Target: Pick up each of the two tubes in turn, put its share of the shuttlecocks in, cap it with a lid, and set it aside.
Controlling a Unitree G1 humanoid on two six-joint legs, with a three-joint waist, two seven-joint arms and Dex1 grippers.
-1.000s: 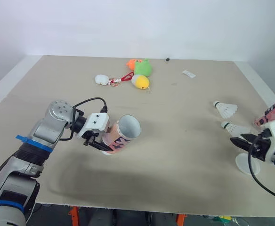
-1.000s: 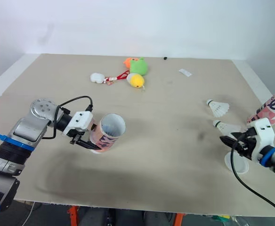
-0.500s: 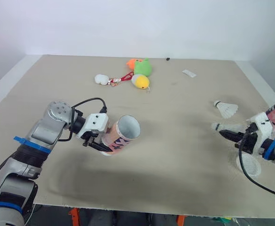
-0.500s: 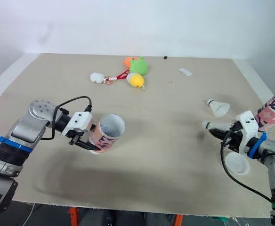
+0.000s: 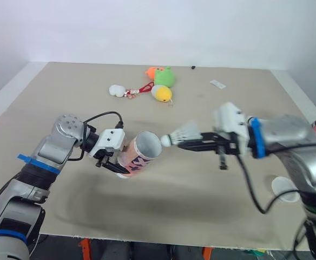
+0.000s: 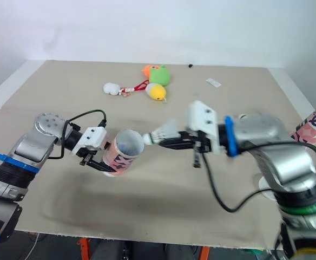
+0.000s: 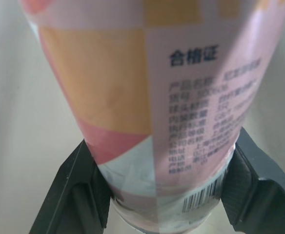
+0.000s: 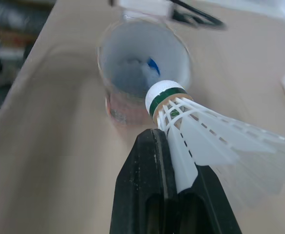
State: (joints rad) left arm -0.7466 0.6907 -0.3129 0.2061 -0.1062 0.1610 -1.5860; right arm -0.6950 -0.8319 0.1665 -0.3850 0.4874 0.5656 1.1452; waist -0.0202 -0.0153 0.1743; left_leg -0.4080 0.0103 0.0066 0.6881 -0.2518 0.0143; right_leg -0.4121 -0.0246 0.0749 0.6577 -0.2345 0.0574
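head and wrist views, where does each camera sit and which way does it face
Eye views: on the head, looking forward and down over the table; both arms show, left gripper holding the tube, right gripper holding a shuttlecock by its feathers.
Left wrist view: on the left wrist, looking along its fingers, clamped on the tube's base.
Right wrist view: on the right wrist, looking along its fingers, past the shuttlecock, into the tube.
Shared: every view shows the tube.

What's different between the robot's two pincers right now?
The left pincer clamps a pink tube near its base, tilted; the right pincer pinches a white shuttlecock by its feathers. The left one grips wide around the tube; the right one is nearly closed. Both are shut on something, facing each other.
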